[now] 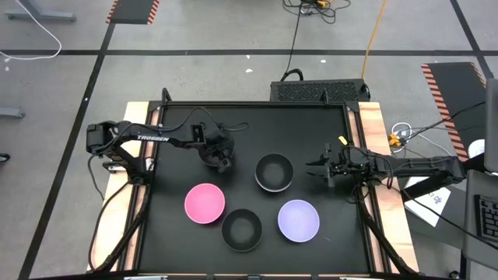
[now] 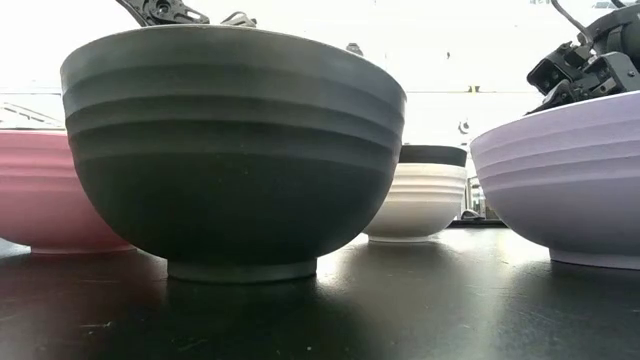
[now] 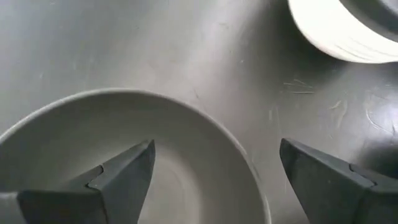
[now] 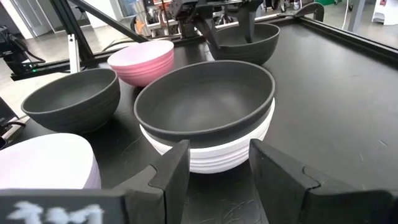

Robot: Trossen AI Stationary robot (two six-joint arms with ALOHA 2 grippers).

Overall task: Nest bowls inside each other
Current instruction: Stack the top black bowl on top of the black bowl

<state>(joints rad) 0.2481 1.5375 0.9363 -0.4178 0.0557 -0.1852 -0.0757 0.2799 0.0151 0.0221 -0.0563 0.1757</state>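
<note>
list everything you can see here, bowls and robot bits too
black round plastic bowls: three; one at the table's front, one nested inside the white bowl at the centre, one under the left gripper
white round plastic bowl: one, centre, holding a black bowl
pink round plastic bowl: one, front left
lavender round plastic bowl: one, front right
black table top: one, under everything
left gripper: open, one finger inside the rear black bowl, one outside
right gripper: open, just right of the nested pair
</note>
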